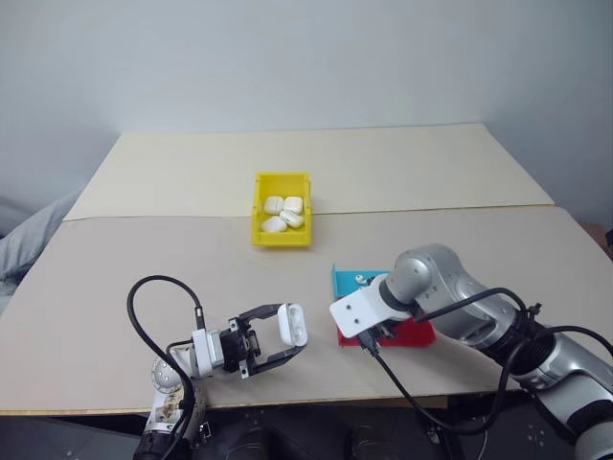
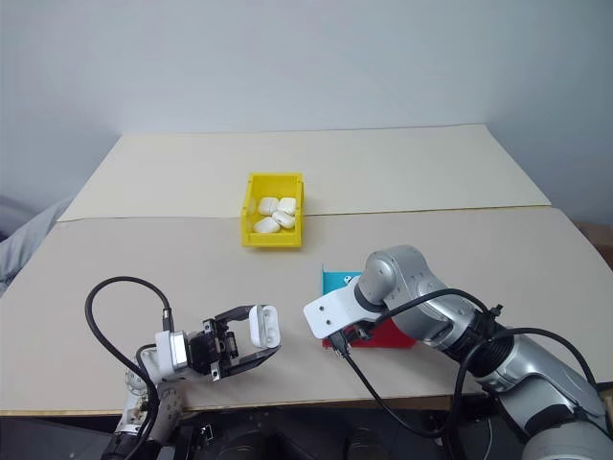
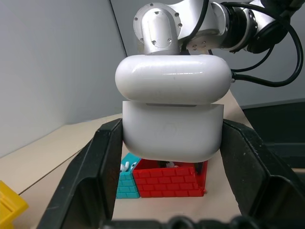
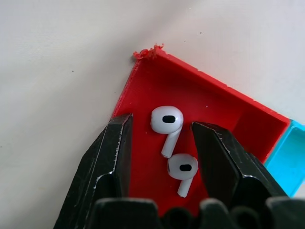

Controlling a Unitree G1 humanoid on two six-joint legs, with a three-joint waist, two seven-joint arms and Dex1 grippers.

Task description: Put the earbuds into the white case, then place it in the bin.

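My left gripper (image 1: 293,329) is shut on the white case (image 1: 294,324) and holds it just above the table's near edge. The case's hinged lid (image 3: 172,78) stands open. Both black fingers (image 3: 95,167) press on the case body (image 3: 171,129). My right gripper (image 4: 163,128) points down into the red tray (image 4: 152,86), open. Two earbuds (image 4: 167,120) (image 4: 182,169) lie on the tray floor between its fingers, and a gap shows on either side of them. The yellow bin (image 1: 281,237) stands at mid-table with several white cases (image 1: 283,213) inside.
A shallow blue tray (image 1: 347,281) adjoins the red tray (image 1: 412,333) on its far side. My right wrist's white plate (image 1: 356,311) hangs over the red tray's left end. Black cables loop beside both arms near the front edge. A seam crosses the table under the bin.
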